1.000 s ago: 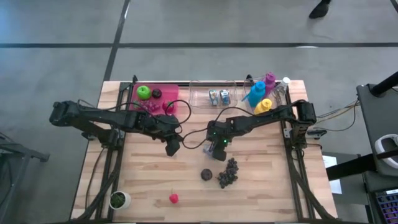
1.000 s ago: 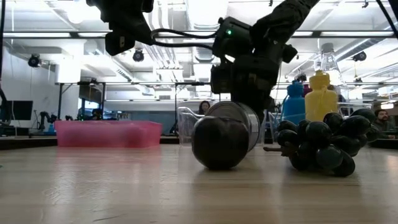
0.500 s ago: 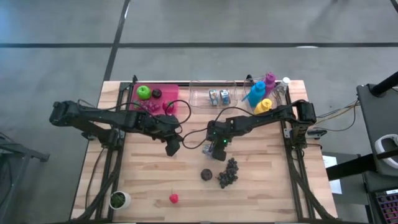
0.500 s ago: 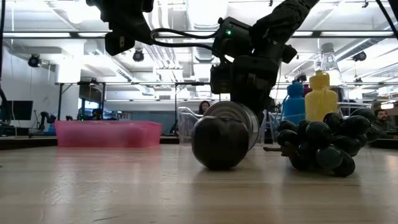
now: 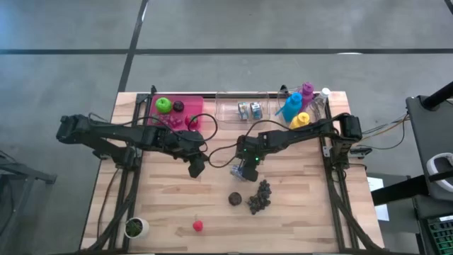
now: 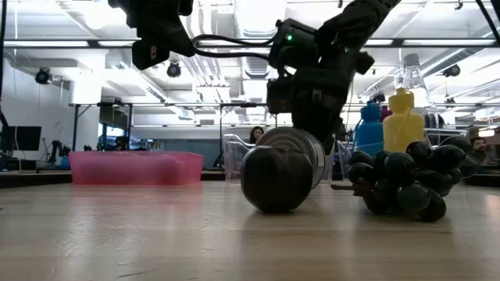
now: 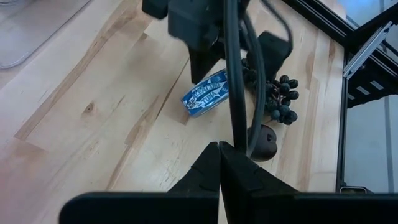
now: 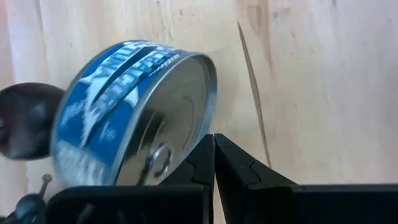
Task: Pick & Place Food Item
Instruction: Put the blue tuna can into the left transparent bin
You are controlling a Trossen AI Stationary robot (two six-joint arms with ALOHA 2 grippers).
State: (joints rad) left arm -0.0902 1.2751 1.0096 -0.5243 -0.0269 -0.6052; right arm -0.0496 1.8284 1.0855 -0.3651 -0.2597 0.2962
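A blue-labelled tuna can (image 5: 237, 171) stands on its curved wall on the table, its lid with a pull tab (image 8: 158, 155) facing my right gripper. My right gripper (image 8: 214, 155) is shut, pointing down, with its tips beside the lid's rim. A dark plum (image 5: 235, 199) and a bunch of dark grapes (image 5: 260, 197) lie just nearward of the can. My left gripper (image 5: 197, 170) hangs shut above the table, to the left of the can (image 7: 205, 96). My right gripper's shut fingers (image 8: 202, 163) come from above and stand right beside the rim of the can's lid (image 8: 208, 87). I cannot tell whether they touch it. The can rests on the table, not lifted.
A pink tray (image 5: 191, 106) with a green apple sits far left. A clear bin (image 5: 230, 106) holding cans is at the far edge, with coloured bottles (image 5: 294, 106) to its right. A red item (image 5: 198, 226) and a small white pot (image 5: 134, 227) are near the near-left edge.
My right gripper has risen a little and shifted slightly toward the far edge. In the high view the blue can still shows in part beside it. The can, plum and grapes have stayed in place.
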